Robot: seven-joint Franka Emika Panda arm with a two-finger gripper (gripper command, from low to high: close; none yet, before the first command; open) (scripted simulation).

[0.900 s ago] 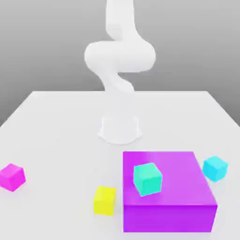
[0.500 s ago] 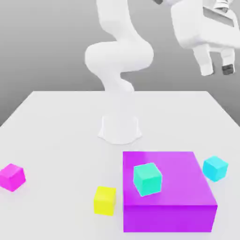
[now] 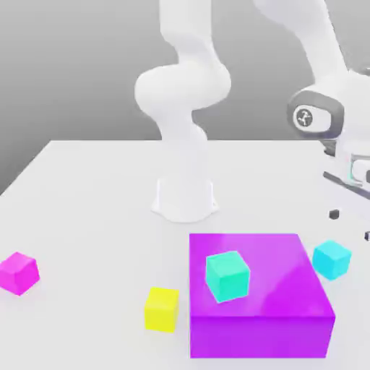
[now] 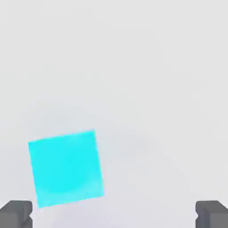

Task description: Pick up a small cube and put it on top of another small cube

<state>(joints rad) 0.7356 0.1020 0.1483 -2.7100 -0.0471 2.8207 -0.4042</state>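
Two dark fingertips (image 4: 17, 213) of the gripper (image 3: 352, 225) stand wide apart, holding nothing. Its target, the sky-blue cube (image 3: 332, 259), lies just below it at the exterior view's lower right, off-centre between the jaws.

Small cube (image 4: 66, 168) under the gripper (image 4: 114, 213): plain sky-blue, no pattern; fingertips (image 4: 16, 213) dark grey, arm (image 3: 184, 87) white. Further from the tool: purple block (image 3: 260, 293) carrying a greener teal cube (image 3: 227, 275), then a yellow cube (image 3: 161, 309) and a magenta cube (image 3: 18, 272), all plain on a white table (image 3: 94, 195).
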